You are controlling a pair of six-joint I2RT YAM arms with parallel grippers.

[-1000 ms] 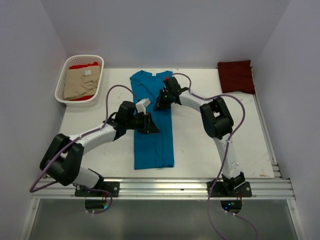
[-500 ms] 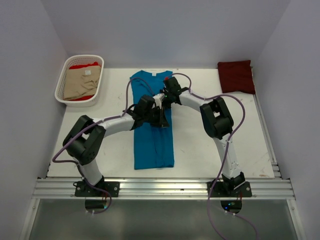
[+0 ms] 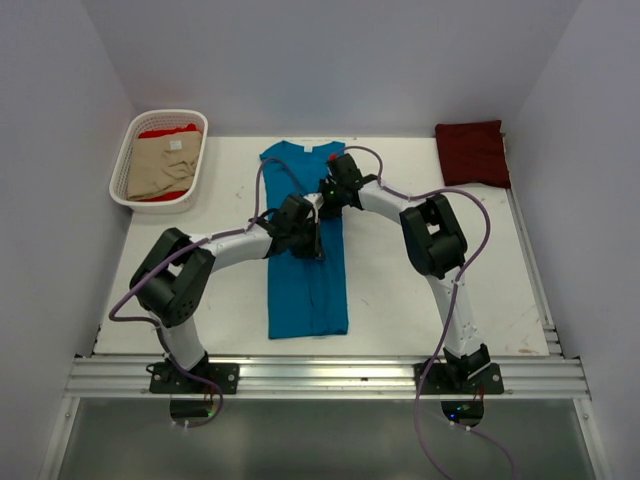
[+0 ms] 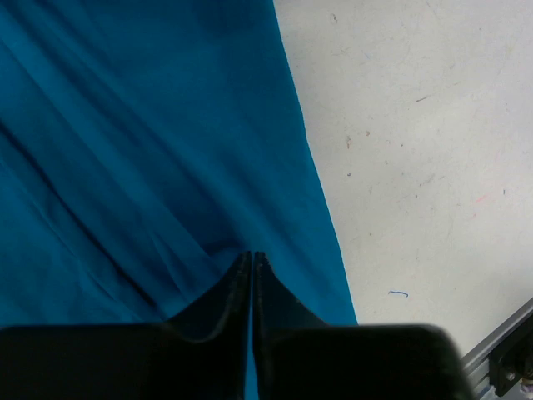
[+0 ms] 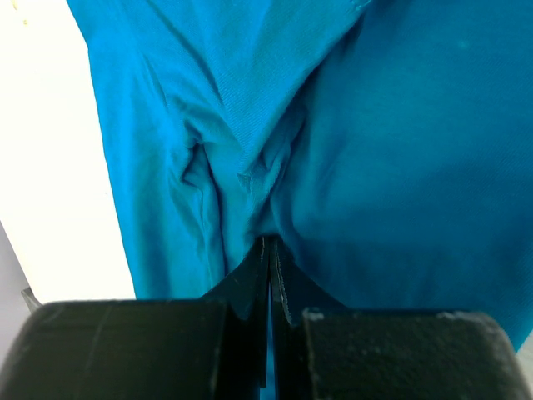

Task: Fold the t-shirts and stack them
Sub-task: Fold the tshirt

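A teal-blue t-shirt (image 3: 305,290), folded into a long strip, lies lengthwise on the middle of the white table (image 3: 410,290). My left gripper (image 3: 313,244) is shut on the cloth near the strip's right edge. In the left wrist view its fingertips (image 4: 251,255) pinch the teal fabric (image 4: 150,150), and creases run toward them. Further back on the strip, my right gripper (image 3: 323,204) is shut on the same shirt. Bunched folds of the shirt (image 5: 400,125) gather at its tips (image 5: 269,242). A dark maroon t-shirt (image 3: 472,152) lies folded at the back right corner.
A white slotted basket (image 3: 119,172) at the back left holds a beige t-shirt (image 3: 160,168) over a bright red one (image 3: 165,131). White walls close in the table on three sides. An aluminium rail (image 3: 330,375) runs along the near edge.
My left arm came down to the strip, and its gripper closed on the cloth. The right gripper stayed shut on the shirt.
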